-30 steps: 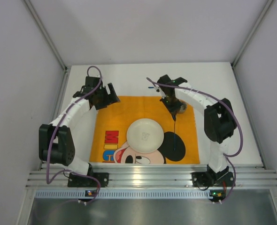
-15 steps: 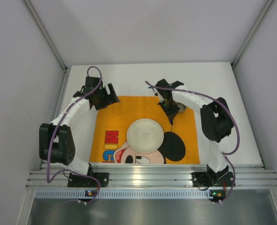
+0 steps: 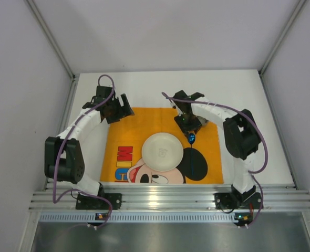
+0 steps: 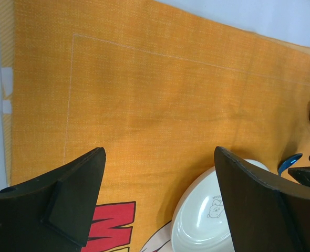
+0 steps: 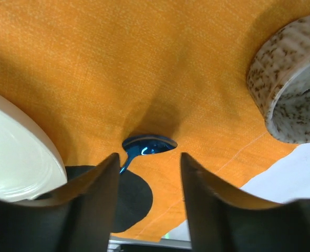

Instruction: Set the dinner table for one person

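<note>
An orange cartoon-mouse placemat (image 3: 139, 126) lies on the white dinner table (image 3: 144, 86). A white plate (image 3: 162, 151) sits in the mat's middle. Just right of the plate, a blue spoon (image 3: 191, 138) lies on the mat. In the right wrist view its bowl (image 5: 150, 144) rests just beyond the fingertips, and the handle runs back behind the left finger. My right gripper (image 3: 188, 125) hovers over it, open and holding nothing. A speckled cup (image 5: 289, 79) stands at the mat's far right corner. My left gripper (image 3: 118, 107) stands open above the mat's far left corner, empty.
An aluminium rail (image 3: 171, 199) runs along the near edge, with both arm bases on it. Grey walls enclose the table on three sides. In the left wrist view the plate (image 4: 207, 220) shows past the right finger, and bare mat (image 4: 144, 94) lies ahead.
My right gripper has lowered and opened. The spoon that hung from it now lies on the mat beside the plate. The left arm has not moved.
</note>
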`<state>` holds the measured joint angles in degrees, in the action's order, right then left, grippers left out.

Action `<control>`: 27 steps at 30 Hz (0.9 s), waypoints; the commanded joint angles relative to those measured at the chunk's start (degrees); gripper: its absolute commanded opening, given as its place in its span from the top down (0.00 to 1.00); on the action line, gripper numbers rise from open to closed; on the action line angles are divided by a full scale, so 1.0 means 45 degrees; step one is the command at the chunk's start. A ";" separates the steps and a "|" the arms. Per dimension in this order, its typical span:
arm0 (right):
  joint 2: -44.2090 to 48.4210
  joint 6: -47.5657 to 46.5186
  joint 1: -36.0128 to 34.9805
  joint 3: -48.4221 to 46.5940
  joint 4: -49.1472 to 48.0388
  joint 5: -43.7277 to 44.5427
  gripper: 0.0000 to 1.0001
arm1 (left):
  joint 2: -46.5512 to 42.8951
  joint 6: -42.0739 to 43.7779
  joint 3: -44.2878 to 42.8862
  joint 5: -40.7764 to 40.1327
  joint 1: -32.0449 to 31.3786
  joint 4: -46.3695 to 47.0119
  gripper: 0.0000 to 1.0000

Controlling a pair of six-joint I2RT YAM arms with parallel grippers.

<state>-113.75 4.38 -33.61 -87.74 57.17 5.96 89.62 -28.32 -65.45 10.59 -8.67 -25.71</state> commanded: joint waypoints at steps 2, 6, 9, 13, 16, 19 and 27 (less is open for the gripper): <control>0.0863 0.0178 -0.0286 -0.0480 -0.0165 0.0238 0.41 | -0.0034 0.0101 -0.0280 -0.0049 0.0070 0.0285 0.10; 0.1527 0.0432 -0.0287 -0.1690 -0.0067 0.0570 0.32 | -0.0034 0.0120 -0.0299 -0.0087 0.0070 0.0343 0.10; 0.1686 0.0743 0.0044 -0.3270 -0.0145 0.0922 0.26 | 0.0024 0.0101 -0.0319 -0.0068 0.0070 0.0402 0.10; 0.0809 0.1368 0.1585 -0.5553 -0.0145 -0.0108 0.22 | 0.0142 0.0140 -0.0475 -0.0068 0.0070 0.0305 0.10; -0.0227 0.2850 0.3654 -0.6086 -0.0281 -0.2177 0.24 | 0.0220 0.0237 -0.0572 -0.0185 0.0070 0.0168 0.10; -0.0736 0.4550 0.5550 -0.5175 -0.1858 -0.5024 0.26 | 0.0201 0.0335 -0.0631 -0.0341 0.0070 0.0011 0.11; -0.2512 0.7188 0.7409 -0.5149 -0.5649 -0.7708 0.28 | 0.0454 0.0296 -0.0826 -0.0576 0.0070 -0.0144 0.11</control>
<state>-124.11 29.98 0.75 -109.47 40.84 -19.51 90.67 -27.88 -66.37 9.10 -8.67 -26.09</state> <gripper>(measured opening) 0.726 0.896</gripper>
